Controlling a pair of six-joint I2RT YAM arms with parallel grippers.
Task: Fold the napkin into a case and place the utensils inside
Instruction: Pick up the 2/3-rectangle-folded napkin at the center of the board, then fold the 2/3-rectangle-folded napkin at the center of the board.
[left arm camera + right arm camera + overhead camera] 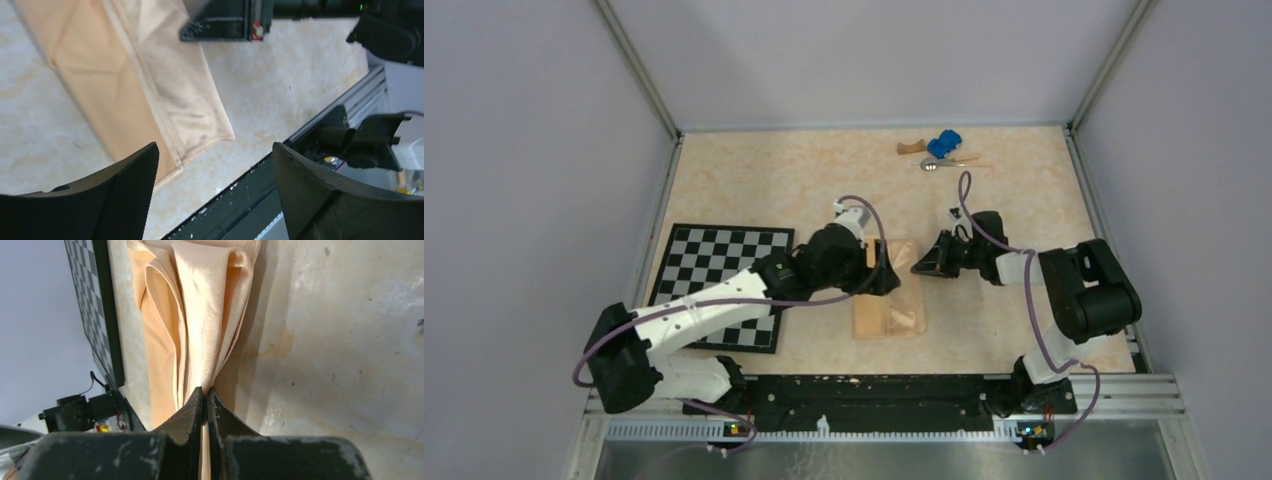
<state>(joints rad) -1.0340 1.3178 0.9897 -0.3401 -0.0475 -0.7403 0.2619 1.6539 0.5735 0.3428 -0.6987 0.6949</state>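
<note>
Peach-orange cloth, thin and soft w/ a faint sheen: your napkin [892, 312] lies folded into a layered rectangle close to the table's [754, 180] near edge, approx. mid-width, long side running near-to-far. The left wrist view shows a stitched hem along one layer's edge. The right wrist view shows several loose folds bunching toward one point.

Your right fingers [192, 415], matte black and scuffed, are pressed together and clamped on the napkin's far-right edge, w/ a sliver of cloth showing btwn them. Your left fingers [125, 200], black w/ finely textured inner faces, stand wide apart over the napkin's far-left part, holding nothing. From above, they cover that corner.

The table top is smooth marbled beige. Toward its left edge lies one flat black-and-white checkerboard mat [719, 285], partly under your left arm [714, 310].

Near the far edge, right of centre and well apart from the napkin, are the shiny silver utensils [944, 162]. One round spoon bowl w/ a thin handle is clear; can't tell how many pcs beyond that. Just beside them sit one blue toy car [944, 143] and one brown curved wooden block [911, 148].
</note>
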